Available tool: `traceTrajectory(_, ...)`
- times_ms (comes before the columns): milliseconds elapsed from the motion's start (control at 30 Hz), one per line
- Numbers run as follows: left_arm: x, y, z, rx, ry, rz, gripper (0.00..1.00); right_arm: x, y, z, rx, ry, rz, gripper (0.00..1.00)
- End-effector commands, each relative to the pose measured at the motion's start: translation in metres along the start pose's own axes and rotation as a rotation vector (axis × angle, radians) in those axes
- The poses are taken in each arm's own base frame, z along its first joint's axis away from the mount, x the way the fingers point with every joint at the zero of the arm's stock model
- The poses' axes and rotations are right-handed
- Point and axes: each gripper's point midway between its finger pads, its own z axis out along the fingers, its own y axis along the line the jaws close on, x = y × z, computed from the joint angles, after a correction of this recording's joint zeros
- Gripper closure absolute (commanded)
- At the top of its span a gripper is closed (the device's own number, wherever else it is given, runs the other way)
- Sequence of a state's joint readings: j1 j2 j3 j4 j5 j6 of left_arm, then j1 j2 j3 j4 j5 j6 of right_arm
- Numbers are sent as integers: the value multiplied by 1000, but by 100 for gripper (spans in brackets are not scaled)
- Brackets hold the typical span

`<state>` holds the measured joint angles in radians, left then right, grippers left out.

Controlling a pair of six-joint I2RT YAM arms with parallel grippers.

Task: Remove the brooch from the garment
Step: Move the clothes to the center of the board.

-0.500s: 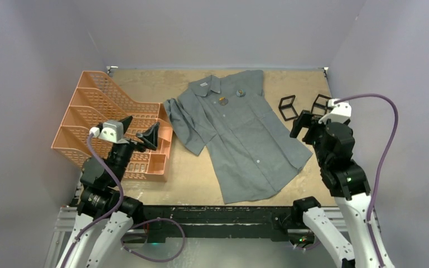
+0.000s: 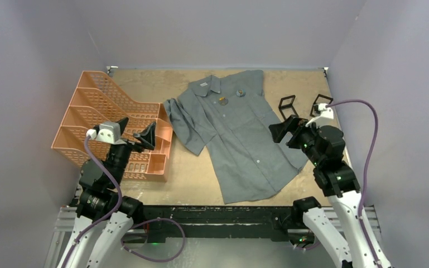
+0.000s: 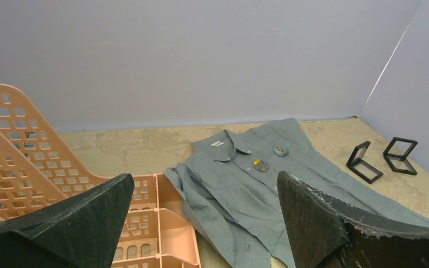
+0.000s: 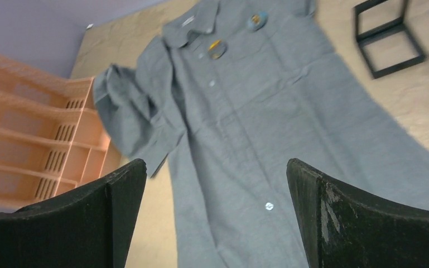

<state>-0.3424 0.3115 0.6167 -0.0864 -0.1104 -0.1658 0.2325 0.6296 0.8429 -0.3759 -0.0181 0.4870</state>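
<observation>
Garment (image 2: 240, 134) flat on counter (image 2: 195, 178), two brooches (image 2: 223, 101) (image 2: 240, 92) below collar.
Spread wide and empty: left jaws over rack (image 2: 89, 111), right jaws over garment edge.

We see shirt (image 2: 245, 134) as matt grey woven cloth; rack (image 2: 97, 106), smooth peach plastic w/ lattice holes; table (image 2: 145, 84), rough, worn wood-like board; frames (image 2: 288, 107), matt black.

Robot lab cell: plain grey walls (image 2: 217, 33), bench-bolted arms (image 2: 334, 167), scuffed board tabletop (image 2: 145, 84).
</observation>
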Motion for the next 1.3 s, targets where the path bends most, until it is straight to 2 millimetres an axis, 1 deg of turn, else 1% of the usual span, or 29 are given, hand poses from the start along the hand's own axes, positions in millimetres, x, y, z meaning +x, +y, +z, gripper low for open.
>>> traceTrajectory(0,-15,2,-3,-17,-45,-19,1,8,34,23,-201,44,24,2)
traceTrajectory(133,-15,4,-4,-27,-42,-16,1,36,30,56,-223,155,19,2)
traceTrajectory(233,-16,6,-6,-36,-43,-18,1,41,27,75,-224,148,-5,2)
traceTrajectory(300,-17,7,-7,-43,-46,-20,1,44,25,91,-216,149,-16,2)
traceTrajectory(367,-20,8,-9,-49,-54,-21,1,53,29,107,-211,169,-39,2)
traceTrajectory(400,-20,9,-10,-49,-57,-21,1,57,34,115,-206,173,-59,2)
traceTrajectory(433,-21,9,-11,-50,-60,-23,1,67,44,122,-213,191,-92,2)
traceTrajectory(500,-22,9,-12,-51,-65,-25,1,80,58,137,-193,212,-146,2)
traceTrajectory(533,-23,9,-13,-52,-68,-27,1,89,63,144,-178,227,-171,4)
traceTrajectory(567,-22,9,-13,-53,-65,-28,1,97,74,150,-188,247,-196,5)
traceTrajectory(600,-23,9,-13,-53,-67,-31,1,107,79,158,-173,264,-226,7)
traceTrajectory(667,-24,9,-14,-53,-71,-35,1,125,94,169,-164,289,-294,10)
traceTrajectory(700,-25,9,-14,-54,-74,-36,2,128,105,175,-168,292,-330,11)
traceTrajectory(733,-25,10,-15,-57,-76,-36,1,138,112,179,-162,313,-364,11)
traceTrajectory(833,-25,10,-16,-59,-78,-37,2,161,136,191,-176,352,-451,12)
traceTrajectory(933,-27,10,-18,-59,-86,-40,2,186,156,204,-191,390,-523,12)
traceTrajectory(1000,-28,11,-19,-65,-90,-41,1,208,163,215,-193,427,-564,12)
traceTrajectory(1033,-28,12,-19,-70,-91,-43,2,209,169,218,-197,428,-574,12)
traceTrajectory(1133,-28,13,-19,-76,-91,-42,2,229,180,228,-206,457,-611,11)
traceTrajectory(1167,-27,13,-19,-74,-88,-43,2,236,181,233,-205,466,-619,10)
traceTrajectory(1267,-27,12,-19,-72,-88,-45,2,248,184,245,-202,477,-627,7)
